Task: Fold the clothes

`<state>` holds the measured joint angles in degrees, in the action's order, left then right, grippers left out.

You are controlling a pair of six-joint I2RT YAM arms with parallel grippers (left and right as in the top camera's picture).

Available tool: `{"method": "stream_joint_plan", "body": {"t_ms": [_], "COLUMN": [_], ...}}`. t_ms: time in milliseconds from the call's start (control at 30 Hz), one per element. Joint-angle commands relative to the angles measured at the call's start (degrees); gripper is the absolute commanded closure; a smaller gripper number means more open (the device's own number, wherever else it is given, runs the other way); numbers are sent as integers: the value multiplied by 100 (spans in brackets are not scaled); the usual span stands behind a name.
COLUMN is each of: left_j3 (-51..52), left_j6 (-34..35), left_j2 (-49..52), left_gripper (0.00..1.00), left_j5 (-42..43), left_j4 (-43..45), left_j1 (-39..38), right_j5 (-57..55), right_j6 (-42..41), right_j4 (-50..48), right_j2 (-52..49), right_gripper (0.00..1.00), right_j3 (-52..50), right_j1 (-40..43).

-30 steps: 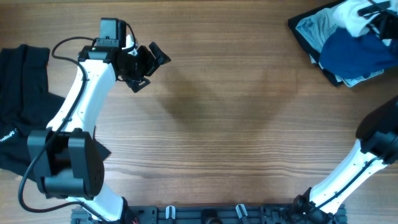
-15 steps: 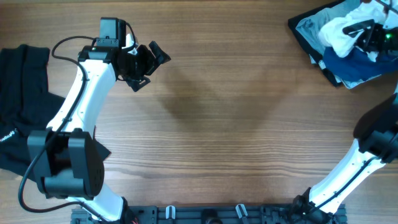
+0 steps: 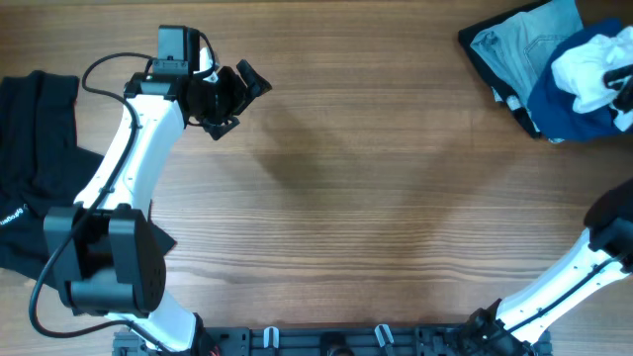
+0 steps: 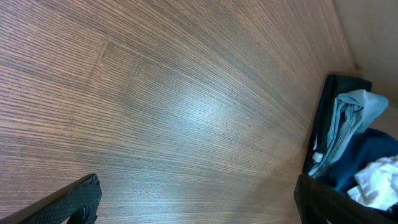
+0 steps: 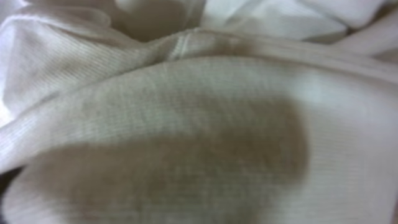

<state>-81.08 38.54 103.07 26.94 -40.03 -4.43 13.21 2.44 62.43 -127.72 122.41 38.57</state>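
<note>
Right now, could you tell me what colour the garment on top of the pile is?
The garment is white; the overhead view shows it best.

Two arms on my screens, left arm [image 3: 119, 163], right arm [image 3: 564, 277], one wooden table [image 3: 376, 208], I count five garments, one black garment [image 3: 30, 148] alone, four heaped together, white garment [image 3: 588, 71], dark blue garment [image 3: 569, 107], grey-blue garment [image 3: 519, 40], second black garment [image 3: 479, 56].

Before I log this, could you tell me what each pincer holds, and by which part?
The right pincer grips the white garment by a bunched fold; which part, unclear. The left pincer holds nothing.
</note>
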Motion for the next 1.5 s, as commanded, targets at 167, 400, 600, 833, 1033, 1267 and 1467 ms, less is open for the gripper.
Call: {"method": "stream_joint_plan", "body": {"t_ms": [167, 400, 600, 833, 1033, 1267, 1467], "left_j3": [-70, -70, -70, -70, -70, -70, -70], "left_j6": [74, 74, 74, 74, 74, 74, 74], "left_j2": [-81, -81, -81, -81, -81, -81, -81], "left_gripper": [0, 0, 0, 0, 0, 0, 0], "left_j5": [68, 70, 70, 68, 68, 68, 70], "left_j4": [35, 28, 44, 85, 179, 216, 214], "left_j1": [4, 4, 4, 4, 4, 4, 4], "right_j5": [-74, -81, -1012, -2155, -2433, -564, -807], "right_j6": [59, 37, -210, -772, -249, 1067, 1038], "right_j4": [15, -42, 332, 870, 643, 1443, 1856], "right_j2": [-2, -2, 0, 2, 273, 798, 933], "right_gripper": [96, 0, 0, 0, 0, 0, 0], "right_j3": [63, 63, 63, 66, 470, 1045, 1045], "right_j1": [-455, -691, -691, -688, -748, -1196, -1945]}}
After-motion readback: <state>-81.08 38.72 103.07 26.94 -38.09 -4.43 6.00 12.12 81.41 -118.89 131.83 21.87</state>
